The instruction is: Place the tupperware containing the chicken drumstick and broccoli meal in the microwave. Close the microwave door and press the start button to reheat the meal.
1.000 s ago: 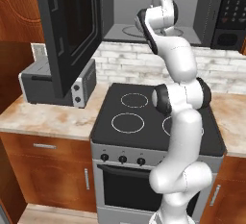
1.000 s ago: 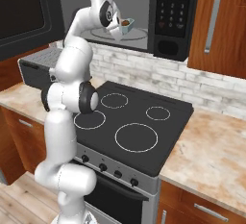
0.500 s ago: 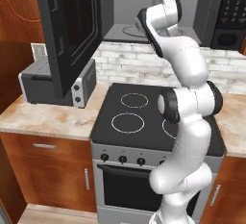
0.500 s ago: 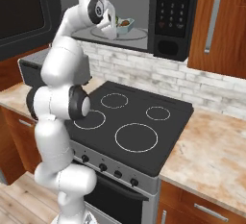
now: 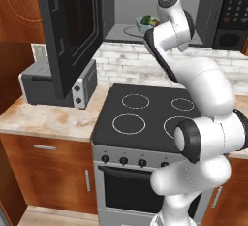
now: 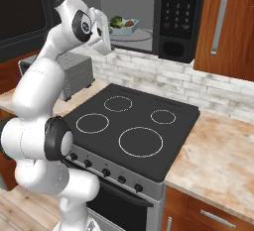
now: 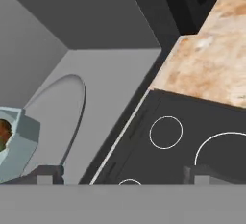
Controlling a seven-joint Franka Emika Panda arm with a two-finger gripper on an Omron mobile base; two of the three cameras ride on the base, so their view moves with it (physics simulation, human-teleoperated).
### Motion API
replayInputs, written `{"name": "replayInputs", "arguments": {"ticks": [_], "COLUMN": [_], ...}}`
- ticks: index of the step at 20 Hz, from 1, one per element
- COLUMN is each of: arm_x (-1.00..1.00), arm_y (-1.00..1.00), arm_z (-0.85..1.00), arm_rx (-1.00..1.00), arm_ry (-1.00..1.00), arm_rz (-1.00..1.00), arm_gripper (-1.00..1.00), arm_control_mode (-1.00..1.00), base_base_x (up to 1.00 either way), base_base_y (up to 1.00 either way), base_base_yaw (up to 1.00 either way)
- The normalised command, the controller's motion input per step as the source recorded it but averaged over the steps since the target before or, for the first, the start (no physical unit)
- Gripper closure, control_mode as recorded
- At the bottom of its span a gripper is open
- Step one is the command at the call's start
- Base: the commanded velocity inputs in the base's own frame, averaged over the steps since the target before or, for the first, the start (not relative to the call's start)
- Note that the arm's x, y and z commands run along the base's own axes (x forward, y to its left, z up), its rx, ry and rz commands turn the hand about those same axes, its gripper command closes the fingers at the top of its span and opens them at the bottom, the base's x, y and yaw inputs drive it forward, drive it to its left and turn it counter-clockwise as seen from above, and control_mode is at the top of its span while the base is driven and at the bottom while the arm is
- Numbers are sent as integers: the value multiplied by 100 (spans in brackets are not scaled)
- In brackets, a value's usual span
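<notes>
Claw: the two-finger claw (image 7: 122, 174) stands wide apart and empty, its dark tips (image 7: 47, 174) just outside the cavity mouth.
Tub: the small pale blue-green plastic tupperware (image 6: 124, 27) sits on the round grey turntable (image 7: 57, 117) inside the large black microwave (image 6: 179, 17), holding the brown chicken drumstick (image 6: 130, 23) and dark green broccoli (image 6: 116, 21).
Door: the wide black microwave door (image 5: 72, 31) hangs fully open to the left.
Step, by my reckoning: draw the arm clear of the cavity, then reach outside the door and push it shut evenly.
Count: one tub, one drumstick, one floret, one door, four rings on the black stove top (image 5: 145, 111).
</notes>
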Motion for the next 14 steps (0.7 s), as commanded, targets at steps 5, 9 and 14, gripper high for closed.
{"name": "replayInputs", "arguments": {"ticks": [5,9,14], "arm_x": [-100,-100,-100], "arm_y": [0,8,39], "arm_z": [4,12,22], "arm_rx": [-20,-33,-46], "arm_ry": [-4,-1,4], "arm_rz": [31,44,46], "arm_gripper": [-100,-100,-100], "arm_control_mode": [-100,-100,-100], "base_base_x": [0,0,0], "base_base_y": [0,0,0], "base_base_yaw": [0,0,0]}}
